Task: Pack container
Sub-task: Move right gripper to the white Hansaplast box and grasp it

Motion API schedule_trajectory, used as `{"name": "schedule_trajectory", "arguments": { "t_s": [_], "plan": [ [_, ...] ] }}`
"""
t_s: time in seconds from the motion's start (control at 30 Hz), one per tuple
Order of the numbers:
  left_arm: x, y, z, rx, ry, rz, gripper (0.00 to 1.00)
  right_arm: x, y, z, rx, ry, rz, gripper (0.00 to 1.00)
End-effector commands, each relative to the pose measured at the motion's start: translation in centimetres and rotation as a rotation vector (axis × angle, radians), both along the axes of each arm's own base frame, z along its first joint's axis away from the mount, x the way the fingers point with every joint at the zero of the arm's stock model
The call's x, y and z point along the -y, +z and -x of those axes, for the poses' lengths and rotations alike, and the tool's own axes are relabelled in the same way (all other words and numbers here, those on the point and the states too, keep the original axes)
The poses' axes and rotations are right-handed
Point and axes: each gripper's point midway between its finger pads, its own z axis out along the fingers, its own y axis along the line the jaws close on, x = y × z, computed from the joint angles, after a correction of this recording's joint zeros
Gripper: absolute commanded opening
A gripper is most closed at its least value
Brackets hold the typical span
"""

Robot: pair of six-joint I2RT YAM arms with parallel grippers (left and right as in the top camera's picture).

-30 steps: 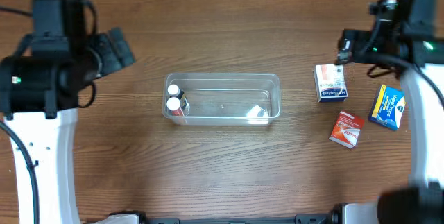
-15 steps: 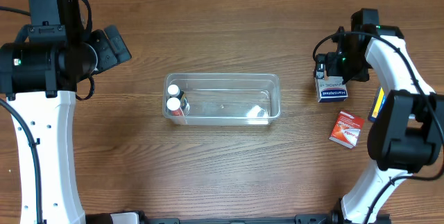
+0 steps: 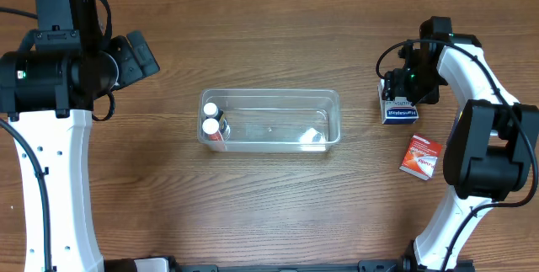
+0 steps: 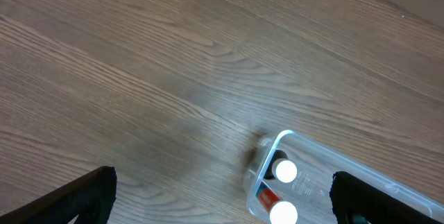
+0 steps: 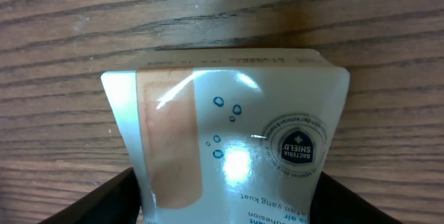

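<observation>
The clear container sits mid-table with two white-capped bottles at its left end. In the left wrist view its corner and the bottles lie ahead of my left gripper, which stands open and empty, raised at the far left. To the right of the container, my right gripper is down over a white plaster box. In the right wrist view both fingers press the sides of that box, which narrows between them.
A small red box lies on the wood below the white box, next to the right arm. The right half of the container holds nothing but glare.
The right arm swung in and came down over the white box, and its jaws closed on the box's sides. The box shifted slightly left. The left arm stayed still.
</observation>
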Motion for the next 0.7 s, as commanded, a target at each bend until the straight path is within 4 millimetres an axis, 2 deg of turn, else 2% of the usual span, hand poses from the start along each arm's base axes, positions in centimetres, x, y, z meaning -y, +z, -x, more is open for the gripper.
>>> {"name": "schedule_trajectory", "arguments": {
  "t_s": [0.0,0.23,0.43,0.67],
  "plan": [
    [0.0,-0.3,-0.1,-0.009,-0.016,-0.001,1.0,-0.3,-0.2,0.3,-0.011,0.0,-0.011,0.72],
    [0.1,-0.3,-0.1,-0.009,-0.016,-0.001,1.0,-0.3,-0.2,0.3,-0.011,0.0,-0.011,0.7],
    [0.0,-0.3,-0.1,-0.009,-0.016,-0.001,1.0,-0.1,-0.4,0.6,-0.023,0.0,0.003,0.89],
    [0.1,-0.3,0.0,-0.012,-0.016,-0.001,1.0,-0.2,-2.1,1.4,-0.034,-0.005,0.005,0.89]
  ]
}}
